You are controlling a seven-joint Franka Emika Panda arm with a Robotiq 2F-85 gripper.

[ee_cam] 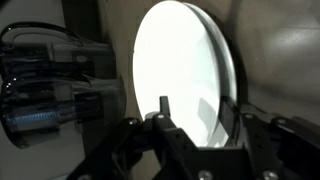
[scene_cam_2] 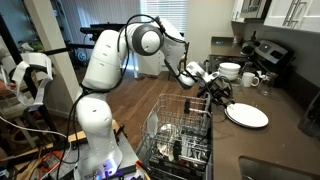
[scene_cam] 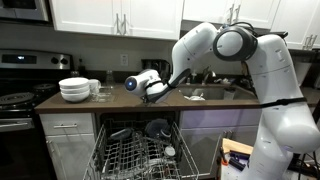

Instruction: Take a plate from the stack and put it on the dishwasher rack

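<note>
**Claw** (ee_cam: 203, 112): two dark, matt, hard-edged fingers, set part-way apart. One finger (ee_cam: 163, 108) is laid across the white face of the stack, and its partner is seen just outside the rim. Whether the rim is actually pinched cannot be told.

**Stack** (ee_cam: 185, 60): thin round white plates, glazed and smooth, glaring under the light, with a slightly raised rim. It is found directly ahead of the claw. Its near rim is taken between the fingers and the rest extends away from them. Being round, it has no long axis. Its face is laid flat on the counter, so the rim is judged the only purchase. In an exterior view the stack (scene_cam_2: 247, 116) is shown as a low disc just beyond the claw. Only one arm is fitted, so no choice of hand arises.

**Counter** (scene_cam: 115, 100): dark and flat, and found beneath both claw and stack.

**Dishwasher rack** (scene_cam: 135, 152): light-grey wire with rows of upright tines, drawn out below the claw on the side away from the stack. A few dishes are already slotted in. The coming move is judged to be a lift, then a carry back and down.

**Bowls** (scene_cam: 75, 90): deep, white, piled taller, and set well apart from the claw along the counter.
</note>
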